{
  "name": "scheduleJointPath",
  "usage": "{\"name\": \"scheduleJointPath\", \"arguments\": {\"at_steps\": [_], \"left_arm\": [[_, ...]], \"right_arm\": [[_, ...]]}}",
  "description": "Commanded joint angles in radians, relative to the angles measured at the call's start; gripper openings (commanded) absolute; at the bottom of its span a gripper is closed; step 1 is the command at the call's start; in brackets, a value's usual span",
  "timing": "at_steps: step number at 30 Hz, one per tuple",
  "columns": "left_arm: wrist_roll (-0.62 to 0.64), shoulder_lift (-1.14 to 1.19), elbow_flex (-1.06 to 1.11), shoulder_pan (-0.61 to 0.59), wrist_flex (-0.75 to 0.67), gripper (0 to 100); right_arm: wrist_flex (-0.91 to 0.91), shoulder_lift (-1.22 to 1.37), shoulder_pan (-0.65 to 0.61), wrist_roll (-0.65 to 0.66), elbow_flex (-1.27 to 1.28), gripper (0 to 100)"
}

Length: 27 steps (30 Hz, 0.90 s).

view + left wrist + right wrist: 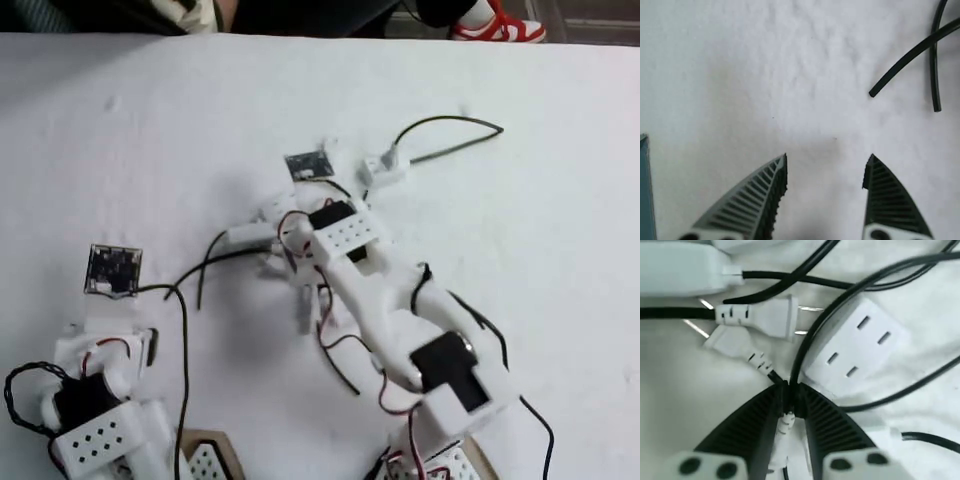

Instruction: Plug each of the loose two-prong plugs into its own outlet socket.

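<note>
Closed tight, the right claw (790, 387) pinches a white ribbed sleeve (785, 429) between its black ridged fingers (830, 425), and two black cords meet right at the fingertips. Just beyond the tips lies a white outlet block (855, 347) with four slots facing up, none of them filled. Beside it rests a white two-prong plug (760, 317) on its side, its prongs pointing toward the block, with a black cord (805, 347) crossing between prongs and block. A second plug (730, 342) lies against the first, prongs pointing away from the block, and its own cord runs to the fingertips. Farther off sits a larger white box (680, 267) with a black cord leaving one end.

From above, the right arm (400, 310) stretches from the near edge to the middle of the white table (560, 220), where the plugs and cords lie in a tangle. One thin black cord (450, 125) loops out toward the far side.

In its wrist view the left claw (828, 159) stands wide open, its two fingers (760, 200) well apart above bare white surface and touching nothing. Two loose black cord ends (900, 65) lie ahead of it and to one side. Seen from above, the left arm (100, 400) sits at the near corner, well apart from the tangle.
</note>
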Motion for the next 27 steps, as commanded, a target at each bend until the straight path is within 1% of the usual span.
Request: {"name": "scheduleJointPath", "arguments": {"at_steps": [1,5,8,12,15,18,21,25,27], "left_arm": [[0.002,-0.008,-0.003,0.005,-0.017,25],[0.002,-0.008,-0.003,0.005,-0.017,25],[0.002,-0.008,-0.003,0.005,-0.017,25],[0.002,-0.008,-0.003,0.005,-0.017,25],[0.002,-0.008,-0.003,0.005,-0.017,25],[0.002,-0.008,-0.003,0.005,-0.017,25],[0.002,-0.008,-0.003,0.005,-0.017,25],[0.002,-0.008,-0.003,0.005,-0.017,25],[0.002,-0.008,-0.003,0.005,-0.017,25]], "right_arm": [[0.059,-0.128,0.031,0.081,-0.046,1.7],[0.113,-0.171,0.077,0.118,-0.098,1.7],[0.097,-0.159,0.081,0.167,-0.132,1.7],[0.010,-0.090,0.030,0.218,-0.147,1.7],[-0.062,0.002,-0.012,0.222,-0.181,1.7],[-0.084,0.125,-0.025,0.222,-0.278,1.8],[-0.033,0.254,-0.028,0.218,-0.404,3.4],[0.130,0.354,-0.030,0.213,-0.566,14.4],[0.205,0.364,-0.030,0.212,-0.629,14.9]]}}
